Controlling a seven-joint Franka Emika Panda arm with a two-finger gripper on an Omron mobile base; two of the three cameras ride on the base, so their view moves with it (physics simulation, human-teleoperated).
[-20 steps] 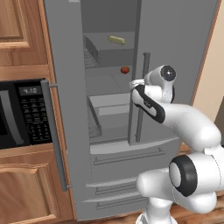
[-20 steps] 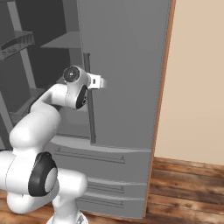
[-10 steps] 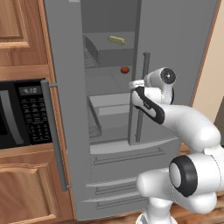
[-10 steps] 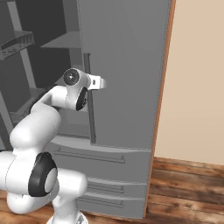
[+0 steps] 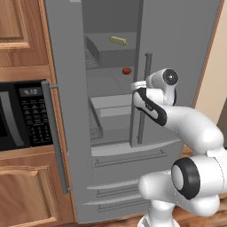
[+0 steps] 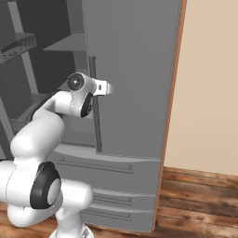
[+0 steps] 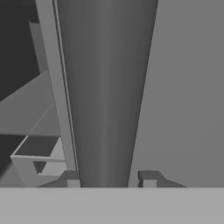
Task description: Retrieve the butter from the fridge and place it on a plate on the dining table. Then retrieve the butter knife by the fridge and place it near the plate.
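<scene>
So the butter [image 5: 118, 40] is parked on the upper shelf inside the fridge [image 5: 177, 40], near that shelf's middle, and a small round red item [image 5: 127, 70] is seen on the shelf below, close to its right edge. Both are sat exactly where they were a second ago.

What's changed is the gripper [image 7: 111, 183]. Its fingers were spread wide a second back and have now been brought in around the long vertical handle [image 5: 144, 97] of the right-hand fridge door. In the hand view a fingertip [image 7: 73, 182] is seen at either side of the handle bar, pretty much right against it, so the handle is taken as gripped. The hand has also been nudged slightly lower.

The left fridge door [image 5: 66, 102] is swung open beside the black microwave [image 5: 20, 115], which is set into the wood cabinets [image 5: 22, 195]. Lower drawers [image 6: 116, 186] are shut. Wood floor [image 6: 195, 209] is seen along the fridge's bottom right corner.
</scene>
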